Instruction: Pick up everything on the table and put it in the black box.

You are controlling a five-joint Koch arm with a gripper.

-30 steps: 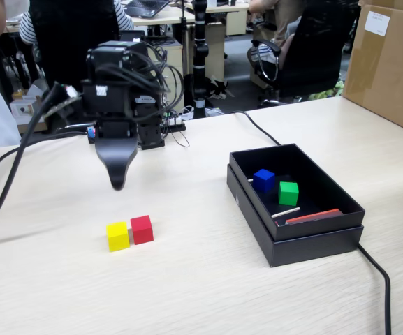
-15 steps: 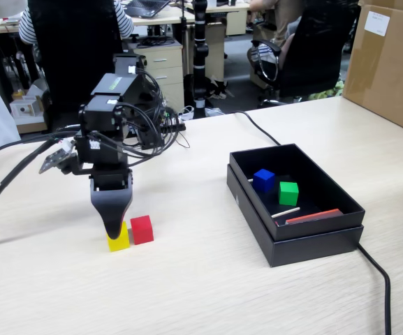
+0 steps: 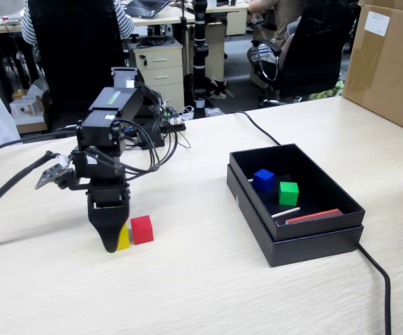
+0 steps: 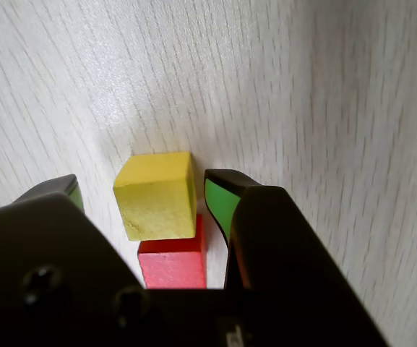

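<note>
Lowered since before, our gripper (image 4: 147,195) stands spread around the light, rigid yellow cube (image 4: 156,195); we'd pinch its flat sides.

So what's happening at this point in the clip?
The arm is going for the yellow cube. Its gripper is down at the table, jaws open on either side of the cube but not closed on it. The red cube sits right against the yellow one. The blue cube and green cube are already in the black box, so two cubes remain on the table.
</note>
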